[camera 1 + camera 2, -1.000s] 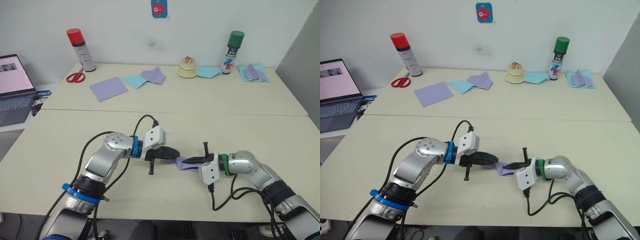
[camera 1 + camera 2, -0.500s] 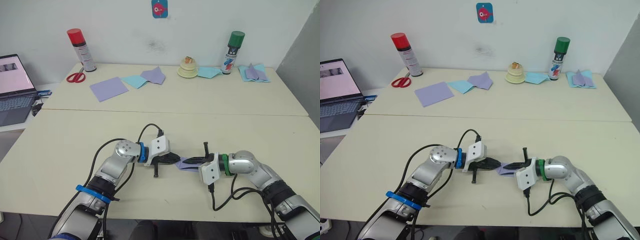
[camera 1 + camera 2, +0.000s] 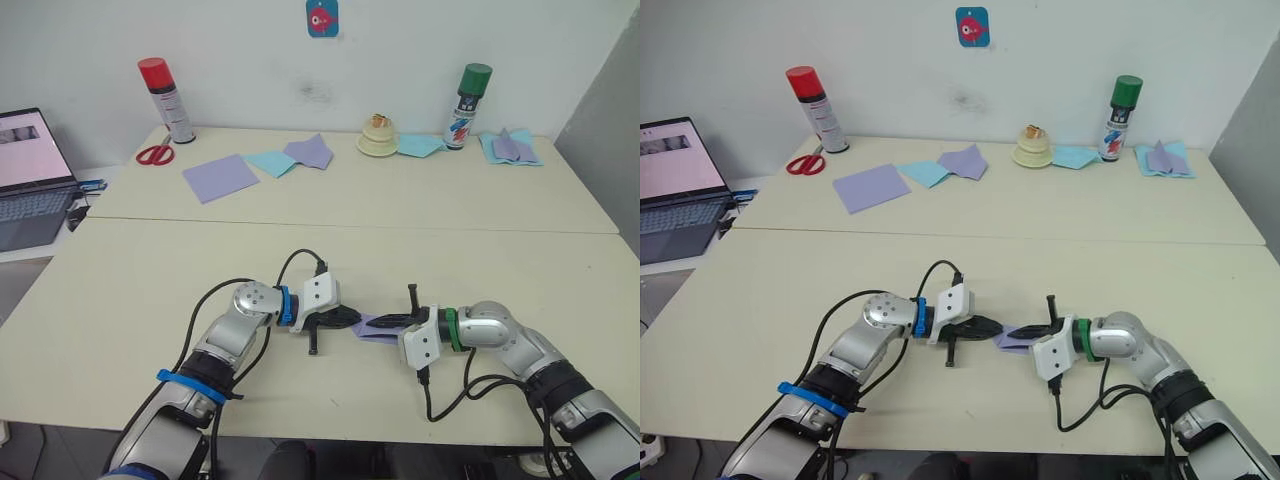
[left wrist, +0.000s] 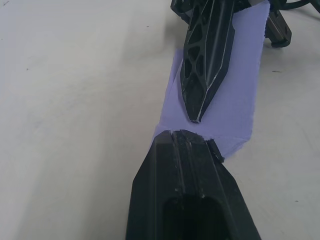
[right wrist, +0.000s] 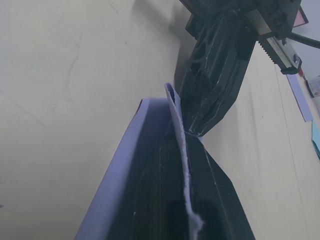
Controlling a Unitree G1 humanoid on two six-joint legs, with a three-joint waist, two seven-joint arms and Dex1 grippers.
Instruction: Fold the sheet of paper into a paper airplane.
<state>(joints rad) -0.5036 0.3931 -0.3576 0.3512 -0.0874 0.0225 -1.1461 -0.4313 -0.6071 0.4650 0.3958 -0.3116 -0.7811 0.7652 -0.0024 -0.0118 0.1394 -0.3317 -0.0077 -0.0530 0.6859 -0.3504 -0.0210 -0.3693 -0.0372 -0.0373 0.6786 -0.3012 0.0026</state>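
Note:
The sheet of paper point(image 3: 371, 329) is a small folded lavender shape, low over the front table point(image 3: 140, 300) at its middle. My right gripper point(image 3: 385, 322) comes in from the right and is shut on it; the paper's edge point(image 5: 181, 145) runs up between its fingers. My left gripper point(image 3: 352, 318) comes in from the left, tip to tip with the right one. Its fingers point(image 4: 182, 150) are shut at the paper's point(image 4: 240, 75) near edge.
On the back table stand a red spray can point(image 3: 166, 100), scissors point(image 3: 152, 154), a flat lavender sheet point(image 3: 218, 177), light-blue and lavender folded pieces point(image 3: 292, 156), a cream object point(image 3: 377, 140), a green-capped can point(image 3: 467, 92) and more blue paper point(image 3: 510, 147). A laptop point(image 3: 28, 180) sits at far left.
My left gripper moved right to the paper's left end and its fingers stayed shut. The right gripper and the paper stayed in place.

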